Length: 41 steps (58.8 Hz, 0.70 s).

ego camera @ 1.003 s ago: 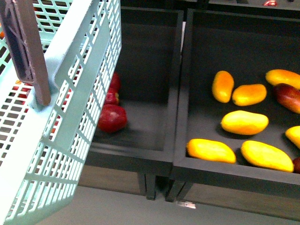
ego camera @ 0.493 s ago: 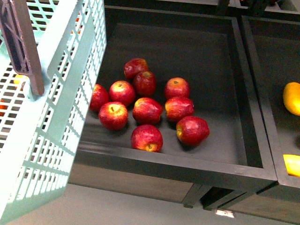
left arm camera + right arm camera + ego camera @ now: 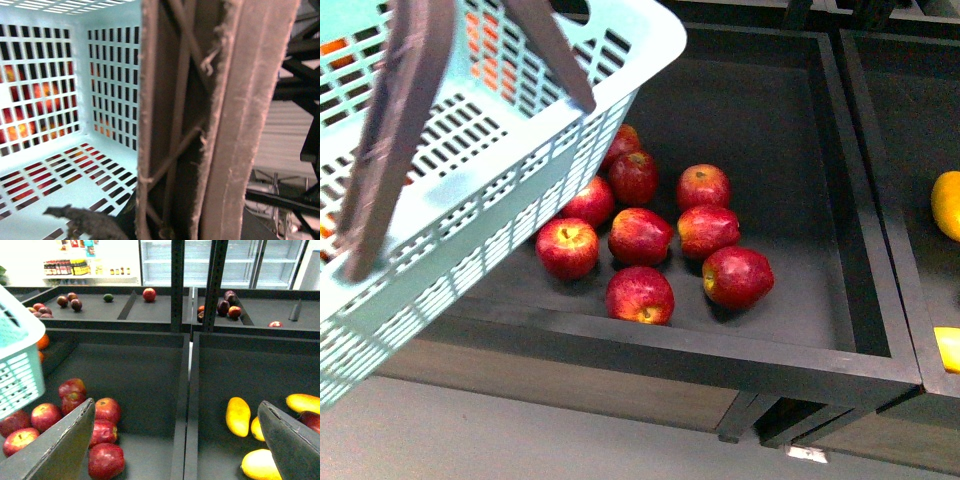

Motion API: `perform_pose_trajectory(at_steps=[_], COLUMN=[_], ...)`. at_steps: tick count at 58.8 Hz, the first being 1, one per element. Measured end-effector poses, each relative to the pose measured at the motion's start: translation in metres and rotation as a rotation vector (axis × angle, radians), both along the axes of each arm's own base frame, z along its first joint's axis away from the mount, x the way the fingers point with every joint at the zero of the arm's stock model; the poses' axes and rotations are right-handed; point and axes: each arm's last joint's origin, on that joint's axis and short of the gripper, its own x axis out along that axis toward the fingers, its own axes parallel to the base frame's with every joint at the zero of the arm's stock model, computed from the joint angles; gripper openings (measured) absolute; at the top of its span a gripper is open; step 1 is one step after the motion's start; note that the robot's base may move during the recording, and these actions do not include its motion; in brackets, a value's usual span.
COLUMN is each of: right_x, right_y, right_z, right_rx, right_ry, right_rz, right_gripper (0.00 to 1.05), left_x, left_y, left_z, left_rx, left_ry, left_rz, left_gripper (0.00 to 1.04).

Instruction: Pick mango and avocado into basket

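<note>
Straight ahead of the right hand (image 3: 176, 405), whose two dark fingers (image 3: 60, 445) stand spread wide with nothing between them, runs the wall (image 3: 186, 390) shared by two black bins. That strikes me as the first hazard: a drop along this line would land on the wall, not on fruit. The nearest mango (image 3: 238, 416) lies ahead and below, just right of that wall. More yellow ones sit close beside it and a dark red fruit (image 3: 311, 420) is right against one, so loose aim could shove the pile or pinch the wrong thing. Red apples (image 3: 105, 410) lie just as near on the other side. What I take for the avocado (image 3: 108, 298) is a small green fruit well apart, in a far tray beyond an upright post (image 3: 177, 285) that the arm might clip. Off to the left the basket (image 3: 520, 170) hangs tilted over the apples, and fruit dropped in could roll. Its handle (image 3: 200, 120) fills the left hand's camera, and I cannot tell how that hand is set.
</note>
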Motion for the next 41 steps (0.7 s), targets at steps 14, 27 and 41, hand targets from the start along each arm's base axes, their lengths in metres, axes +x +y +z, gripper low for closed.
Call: perform_pose_trajectory(at_steps=[14,27,41], right_x=[0.0,0.0,0.0], right_y=[0.0,0.0,0.0], right_z=[0.0,0.0,0.0], right_rx=[0.0,0.0,0.0], right_ry=[0.0,0.0,0.0], right_rz=[0.0,0.0,0.0], right_gripper=[0.96,0.96,0.96], left_x=[0.02,0.016,0.009], left_y=[-0.062,-0.1,-0.115], left_z=[0.013,0.016,0.022], left_rx=[0.006,0.012,0.011], left_ry=[-0.013,-0.017,-0.048], left_rz=[-0.23,-0.365,-0.426], left_gripper=[0.16,0.16,0.16])
